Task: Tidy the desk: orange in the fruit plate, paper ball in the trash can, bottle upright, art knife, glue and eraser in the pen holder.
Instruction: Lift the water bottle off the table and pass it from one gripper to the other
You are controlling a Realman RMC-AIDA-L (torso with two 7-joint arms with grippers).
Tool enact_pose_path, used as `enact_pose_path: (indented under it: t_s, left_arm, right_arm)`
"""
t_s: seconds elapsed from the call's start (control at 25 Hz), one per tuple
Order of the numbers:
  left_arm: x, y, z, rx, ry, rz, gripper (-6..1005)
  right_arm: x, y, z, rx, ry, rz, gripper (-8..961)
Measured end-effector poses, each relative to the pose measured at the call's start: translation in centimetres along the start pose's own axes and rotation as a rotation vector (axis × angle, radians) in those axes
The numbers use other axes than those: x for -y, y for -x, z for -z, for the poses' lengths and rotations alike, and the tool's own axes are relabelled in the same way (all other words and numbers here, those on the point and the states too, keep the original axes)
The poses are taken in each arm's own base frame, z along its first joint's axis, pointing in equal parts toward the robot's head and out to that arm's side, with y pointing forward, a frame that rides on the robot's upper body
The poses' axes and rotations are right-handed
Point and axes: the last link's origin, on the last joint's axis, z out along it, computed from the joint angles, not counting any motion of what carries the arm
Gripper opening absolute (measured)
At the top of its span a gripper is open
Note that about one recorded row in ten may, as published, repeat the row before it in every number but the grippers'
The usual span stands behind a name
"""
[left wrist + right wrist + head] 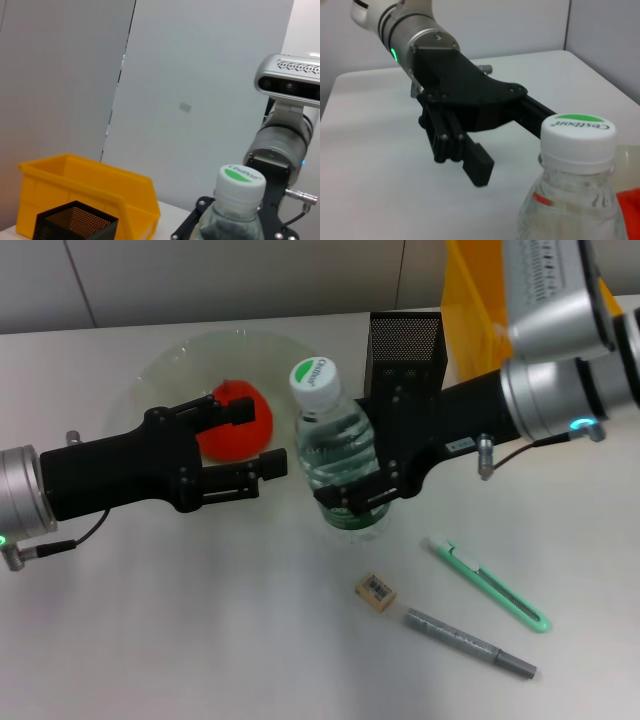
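The clear bottle with a white and green cap is held up off the table. My right gripper is shut on its lower body, reaching in from the right. The orange lies in the glass fruit plate. Just in front of it my left gripper hangs open and holds nothing, a little left of the bottle; the whole gripper shows in the right wrist view. The eraser, the green art knife and the grey glue stick lie on the table in front. The paper ball is out of view.
The black mesh pen holder stands behind the bottle, with a yellow bin to its right. Both also show in the left wrist view, the bin behind the holder.
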Motion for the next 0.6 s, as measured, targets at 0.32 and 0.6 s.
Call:
enact_pose_path:
  t_s: [0.32, 0.6]
  left_arm:
    - [-0.1, -0.7, -0.7, -0.023, 0.021, 0.058, 861]
    - [-0.2, -1.3, -0.9, -0.061, 0.029, 0.065, 861]
  right_arm:
    - [0.5, 0.6, -1.9, -0.006, 0.050, 0.044, 782]
    - [0.5, 0.2, -3.3, -0.029, 0.056, 0.062, 781]
